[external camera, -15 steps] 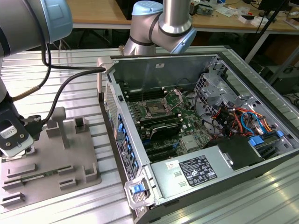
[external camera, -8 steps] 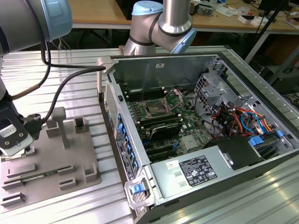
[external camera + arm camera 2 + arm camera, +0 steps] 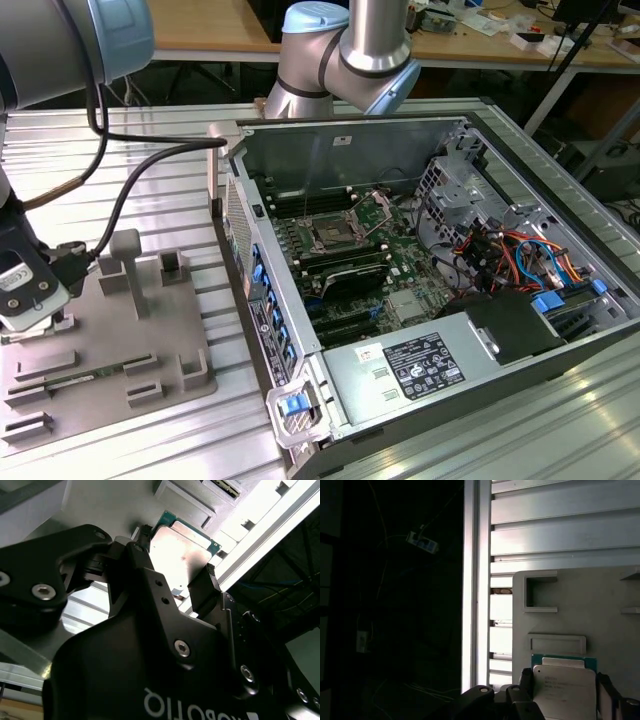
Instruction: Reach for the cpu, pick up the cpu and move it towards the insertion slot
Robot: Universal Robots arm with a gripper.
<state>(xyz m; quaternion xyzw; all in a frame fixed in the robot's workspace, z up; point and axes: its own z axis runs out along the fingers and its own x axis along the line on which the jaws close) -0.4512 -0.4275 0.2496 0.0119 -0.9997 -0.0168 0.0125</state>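
While it is pinched between the two black fingers [image 3: 202, 587] of the pincer [image 3: 177, 555], the cpu [image 3: 565, 692], a thin flat square chip with a silvery metal top and a green rim, is seen in both wrist views with one finger laid against each of two opposite edges. The chip is lifted clear of the surface beneath. Directly below the pincer a flat grey plastic tray [image 3: 130, 350] with raised blocks and rectangular recesses is laid; two of its recesses are seen just beyond the held chip in the first wrist view. The tray is borne by a ribbed silver aluminium table [image 3: 60, 150], whose slats run close beside the pincer. A thick black cable [image 3: 125, 195] is draped above the pincer. Well apart from the pincer, toward the exterior view's right, an open grey metal computer case [image 3: 350, 150] is laid on its side, and within it the insertion slot [image 3: 330, 237], a square socket with a shiny metal frame and dark centre, is set on the green motherboard [image 3: 410, 270].
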